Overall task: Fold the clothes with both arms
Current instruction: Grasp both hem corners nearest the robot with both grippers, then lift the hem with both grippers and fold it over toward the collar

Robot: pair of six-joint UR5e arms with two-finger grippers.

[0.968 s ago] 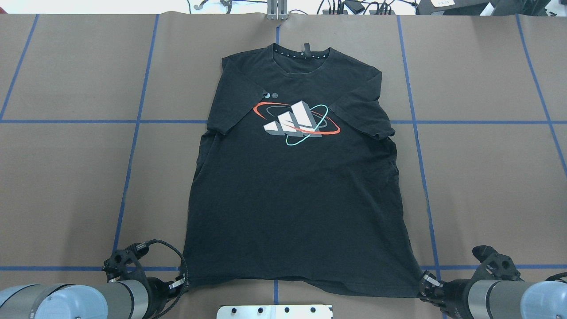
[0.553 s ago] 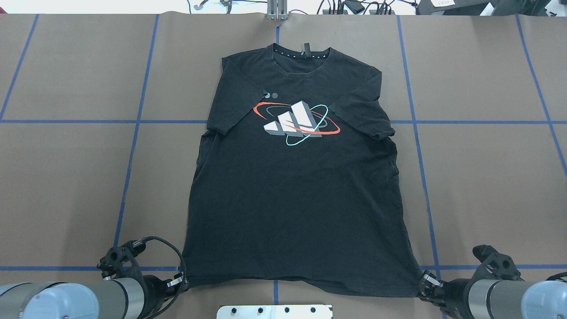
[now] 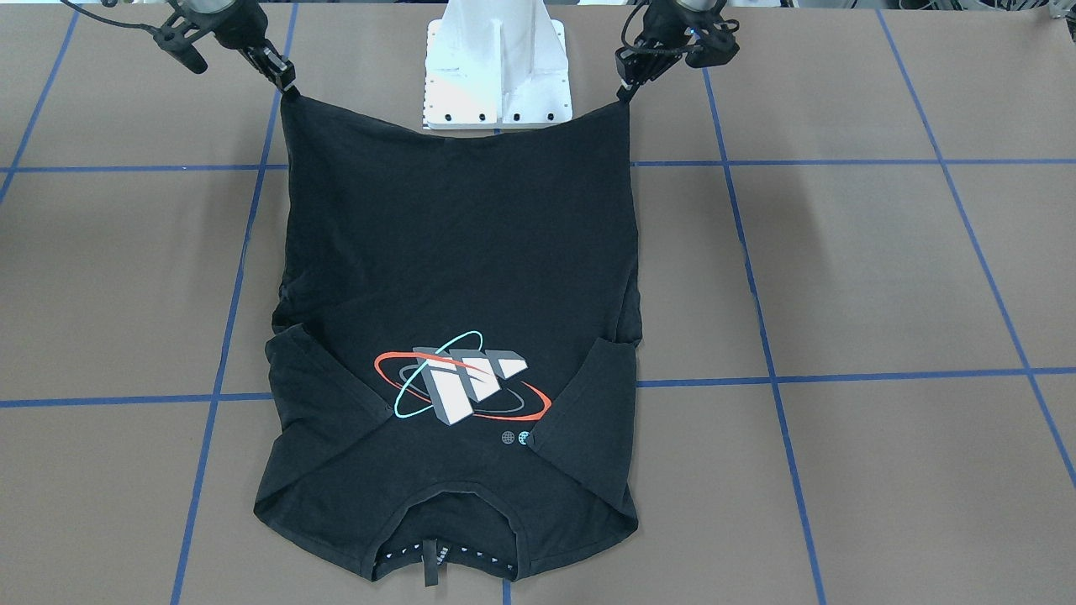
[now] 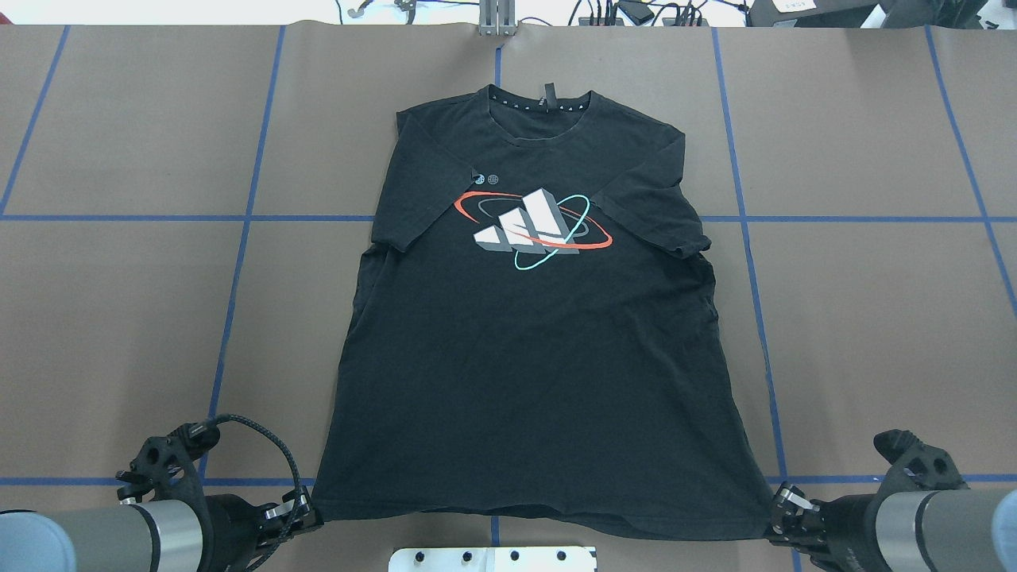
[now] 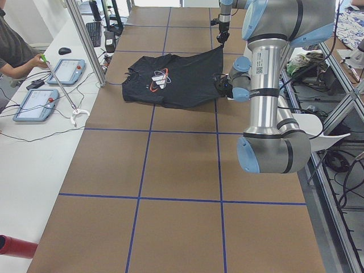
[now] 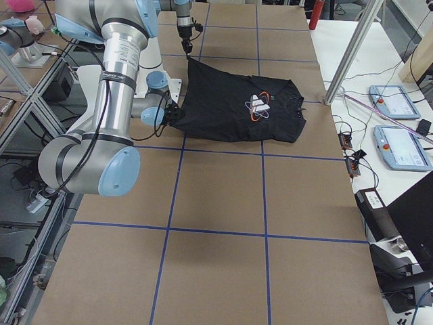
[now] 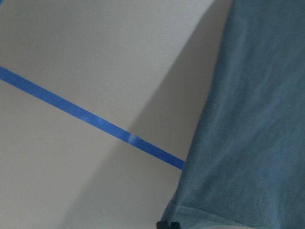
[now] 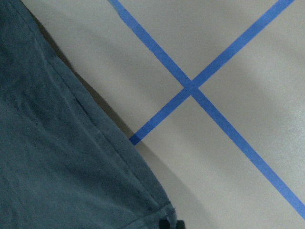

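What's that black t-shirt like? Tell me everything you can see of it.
The t-shirt is black, soft-looking knit, print side up on the brown table. An orange, teal and white logo sits on the chest; dotted tape lines the collar, which points away from the robot. Both short sleeves are folded in over the chest. The hem is raised and stretched: the left gripper pinches one corner, the right gripper the other. The rest lies flat, lightly wrinkled.

The left arm (image 4: pixel 159 528) and right arm (image 4: pixel 902 524) are rising, jaws clamped on the 2 hem corners. The t-shirt (image 4: pixel 532 357) is lifting at the hem (image 4: pixel 540 512) and sliding toward the robot-side edge.
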